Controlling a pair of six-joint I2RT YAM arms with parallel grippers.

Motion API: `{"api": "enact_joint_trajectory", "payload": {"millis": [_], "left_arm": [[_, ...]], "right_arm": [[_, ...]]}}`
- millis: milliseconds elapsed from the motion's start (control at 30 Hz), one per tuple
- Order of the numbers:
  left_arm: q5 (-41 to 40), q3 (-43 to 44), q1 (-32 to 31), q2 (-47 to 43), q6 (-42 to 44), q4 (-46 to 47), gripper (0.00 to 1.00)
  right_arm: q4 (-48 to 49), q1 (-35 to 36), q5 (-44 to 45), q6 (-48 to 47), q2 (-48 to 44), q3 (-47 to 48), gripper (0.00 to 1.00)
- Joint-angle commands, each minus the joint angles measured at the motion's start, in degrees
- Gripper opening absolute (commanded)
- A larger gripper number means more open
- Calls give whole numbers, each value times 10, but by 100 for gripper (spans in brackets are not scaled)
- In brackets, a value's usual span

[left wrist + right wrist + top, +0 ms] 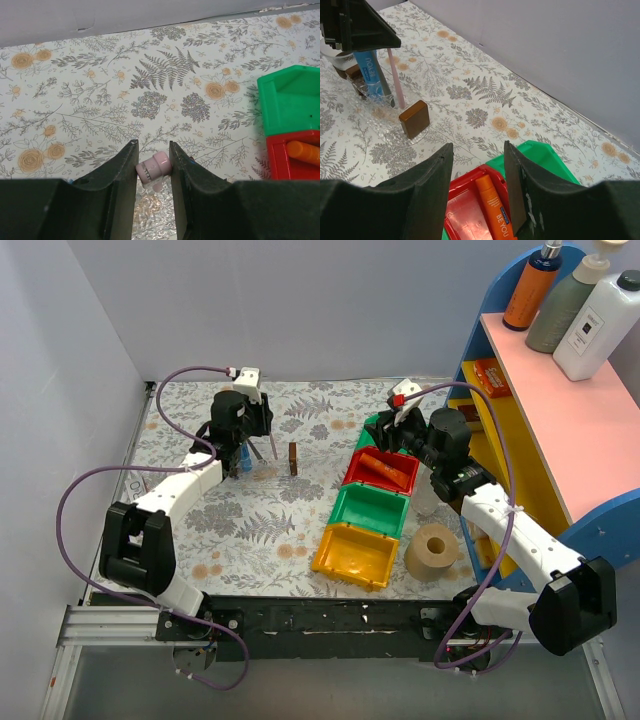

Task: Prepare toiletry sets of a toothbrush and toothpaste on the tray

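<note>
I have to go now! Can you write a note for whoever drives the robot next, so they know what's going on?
Left gripper: shut on the top end of the pink toothbrush, holding it upright at the tray.
Right gripper: open and empty, above the red bin, which holds an orange tube.
Done: the blue toothpaste stands in the tray beside the toothbrush.
Left: let go of the toothbrush, then probably start another set.

Plain grey walls (300,300) are enclosing the floral-covered table (260,540). A blue-and-pink shelf unit (560,415) is standing at its right.
</note>
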Motion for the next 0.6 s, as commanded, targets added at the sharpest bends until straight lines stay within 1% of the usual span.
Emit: {"api": "enact_joint_trajectory", "payload": {"millis": [0,567], "left_arm": [[24,1,8,4,0,16,0],[57,5,24,25,-17,17,0]], "right_arm": [[29,2,-7,5,-1,0,52],[27,2,-3,5,4,1,52]]}}
